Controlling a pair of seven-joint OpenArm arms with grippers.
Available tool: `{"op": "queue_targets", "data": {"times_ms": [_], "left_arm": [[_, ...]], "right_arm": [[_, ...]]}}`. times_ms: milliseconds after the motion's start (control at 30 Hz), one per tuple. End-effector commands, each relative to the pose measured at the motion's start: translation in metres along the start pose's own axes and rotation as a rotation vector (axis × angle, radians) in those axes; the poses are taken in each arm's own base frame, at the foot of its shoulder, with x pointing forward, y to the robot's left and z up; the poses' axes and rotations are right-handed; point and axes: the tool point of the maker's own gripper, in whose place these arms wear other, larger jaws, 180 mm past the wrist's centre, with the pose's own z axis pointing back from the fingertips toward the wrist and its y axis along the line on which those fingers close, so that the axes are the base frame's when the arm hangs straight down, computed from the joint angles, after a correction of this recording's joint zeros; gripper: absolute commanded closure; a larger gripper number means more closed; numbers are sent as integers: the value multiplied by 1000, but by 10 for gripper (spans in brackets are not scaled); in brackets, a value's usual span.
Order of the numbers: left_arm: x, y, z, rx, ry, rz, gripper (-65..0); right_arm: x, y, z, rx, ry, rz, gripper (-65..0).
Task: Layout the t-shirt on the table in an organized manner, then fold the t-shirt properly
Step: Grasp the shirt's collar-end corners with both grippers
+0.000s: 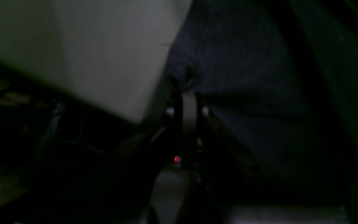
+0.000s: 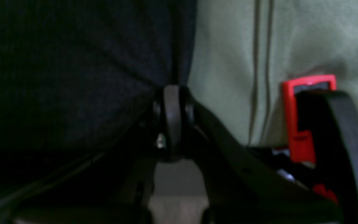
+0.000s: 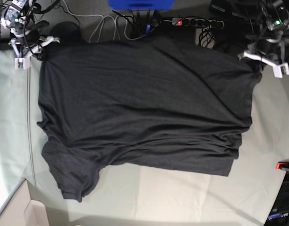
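The t-shirt (image 3: 144, 108) lies spread across the table (image 3: 191, 193), dark side up, with one sleeve trailing toward the near left edge. Each far corner of the shirt is pinched in a gripper: the right gripper (image 2: 172, 93) is clamped on the fabric just beside a red clamp (image 2: 303, 115), and the left gripper (image 1: 186, 90) is likewise closed on cloth at the opposite corner.

t-shirt (image 3: 144, 108) spread on table (image 3: 182, 193)
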Motion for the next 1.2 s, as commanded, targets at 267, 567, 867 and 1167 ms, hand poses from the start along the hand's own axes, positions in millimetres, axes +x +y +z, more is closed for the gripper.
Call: {"op": "queue_targets", "data": {"times_ms": [267,567,867,1167], "left_arm": [[41,4,6,15,-114,-21,-1],[76,-7,0,-2,-204,-16,-1],[79,-10,-14,-15,-204,16,-1],[61,-7,-27,-17,-153,52,-1]], "right_arm": [[86,-7,-7,-18,-186,56,0],[164,-17,-28,-28,-216,65,0],[148,-18,-57,27,-134,15,-39],[150,-17,-41,3,-146,94,-354]]}}
